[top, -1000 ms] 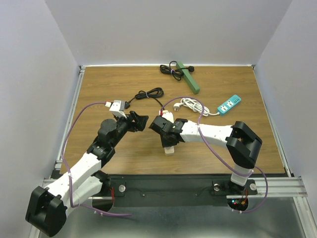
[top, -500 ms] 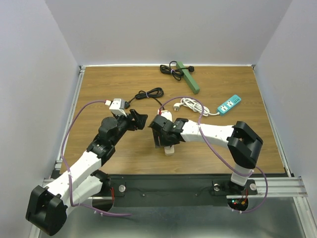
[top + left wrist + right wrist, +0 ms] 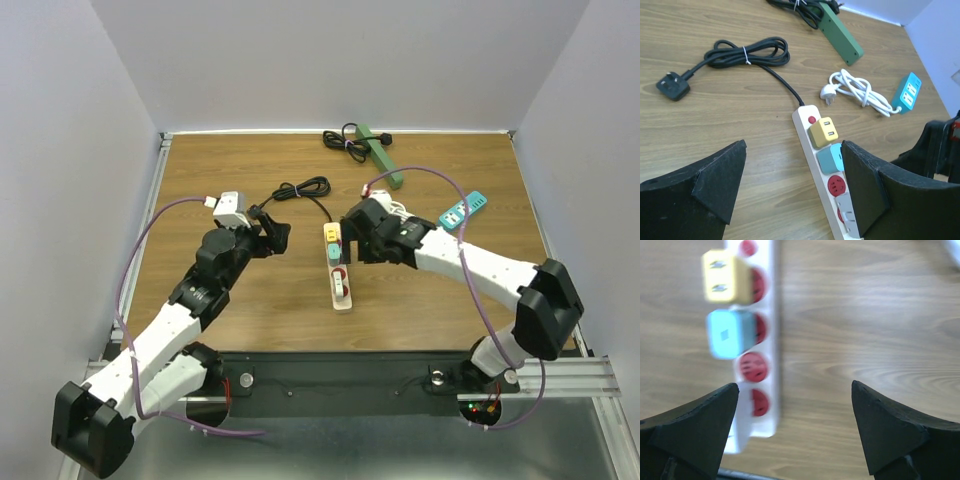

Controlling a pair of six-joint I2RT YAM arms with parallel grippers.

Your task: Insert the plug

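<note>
Top external first: which step in hand?

Looks like the let-go after seating. Find the teal adapter (image 3: 334,252) pushed into the second socket of the white power strip (image 3: 338,270), touching the yellow adapter (image 3: 332,233) above it. See the right gripper (image 3: 362,233) just beside the strip, spread wide, clamped on nothing.

And on the left?

Much the same: left gripper (image 3: 275,236) gaping, holding nothing, hovering near the strip's cord end.

What next, then?

Probably only a check of the seating. Seems flush from the right wrist view, though blurred there. Failing that, calls for a straight push down on the teal cube, with the strip pinned against sliding.

Any writing worth reading?

None legible. Just two dark slots on the yellow face and a small square mark on the teal one; no brand to make out on either
</note>
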